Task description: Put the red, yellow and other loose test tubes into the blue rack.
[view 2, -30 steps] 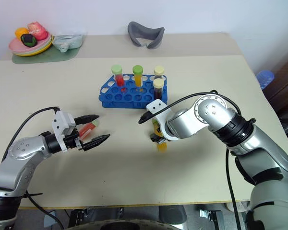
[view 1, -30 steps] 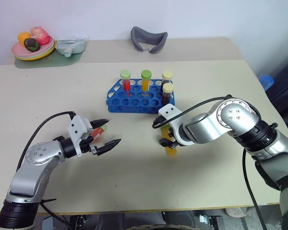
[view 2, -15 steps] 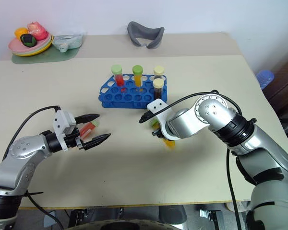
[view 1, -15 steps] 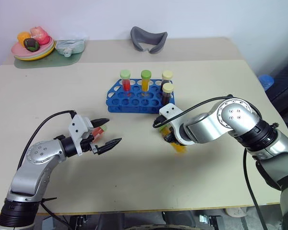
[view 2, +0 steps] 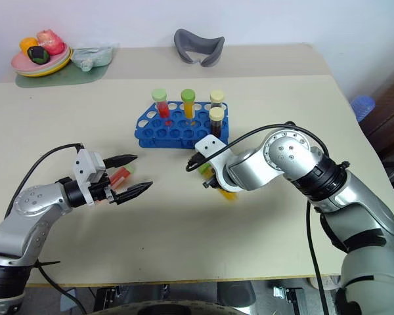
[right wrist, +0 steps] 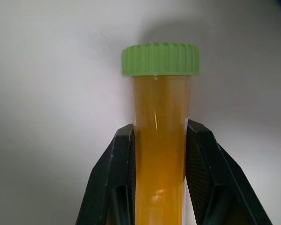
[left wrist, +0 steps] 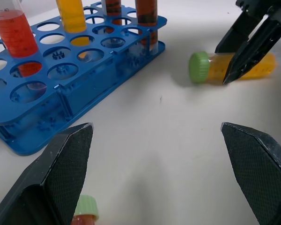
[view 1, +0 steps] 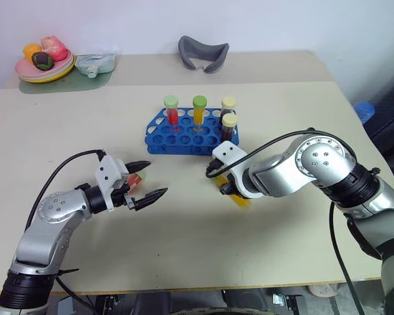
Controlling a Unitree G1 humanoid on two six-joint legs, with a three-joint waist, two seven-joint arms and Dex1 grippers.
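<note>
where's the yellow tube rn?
In the right gripper, fingers shut on the yellow tube, cap end free. In the left eye view it sits near the table on the right, just before the blue rack.

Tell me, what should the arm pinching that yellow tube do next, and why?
Probably lift it a little and tip it upright. The right gripper has its fingers shut on the yellow tube, which lies on its side just off the table. The blue rack has free holes nearby, and the tube can only drop in point-down.
</note>
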